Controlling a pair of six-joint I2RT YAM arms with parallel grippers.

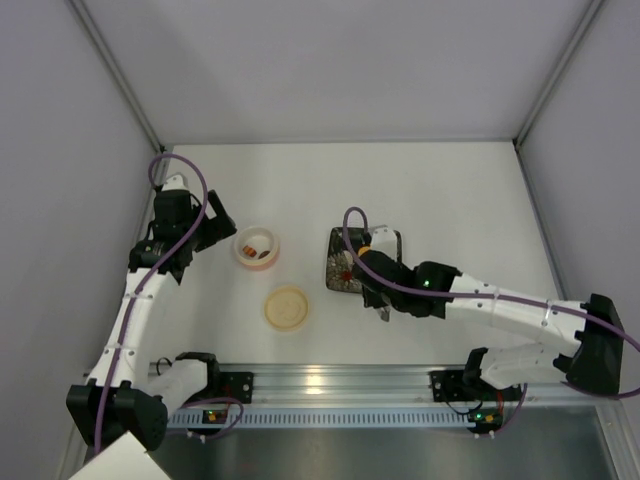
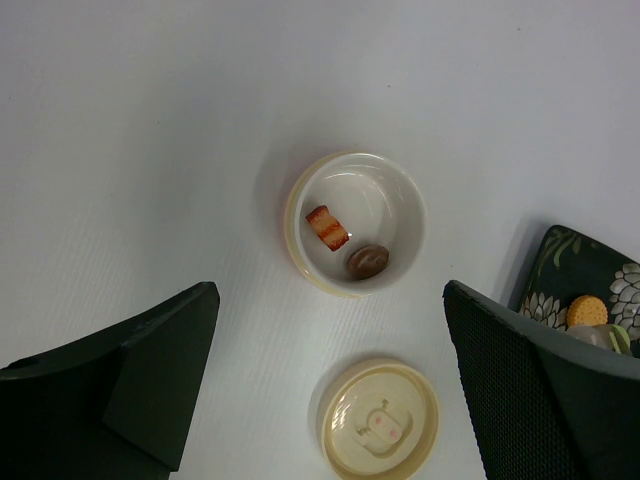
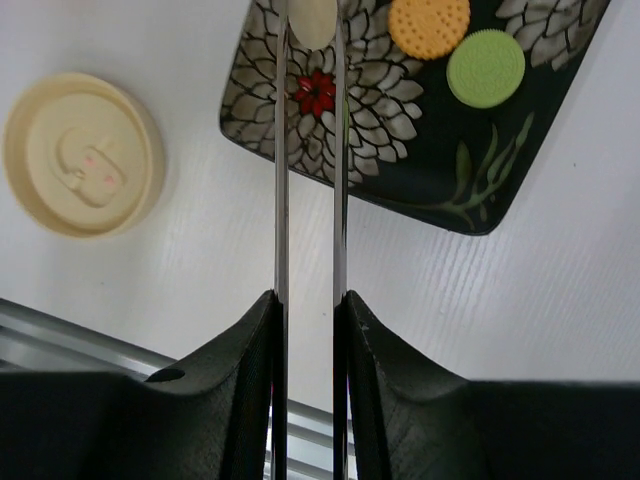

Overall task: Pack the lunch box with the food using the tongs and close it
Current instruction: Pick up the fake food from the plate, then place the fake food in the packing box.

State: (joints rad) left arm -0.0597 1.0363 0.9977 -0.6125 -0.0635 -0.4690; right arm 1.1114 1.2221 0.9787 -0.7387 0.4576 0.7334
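My right gripper is shut on the slim metal tongs, which reach out over the black floral plate. A pale cream oval piece of food sits between the tong tips at the top edge of the right wrist view. On the plate beside it lie an orange round and a green round. The lunch box stands left of the plate and holds a red-striped piece and a brown piece. My left gripper hangs open above it, holding nothing.
The cream round lid lies flat on the table in front of the lunch box and left of the plate. Grey walls close in the white table on three sides. A metal rail runs along the near edge.
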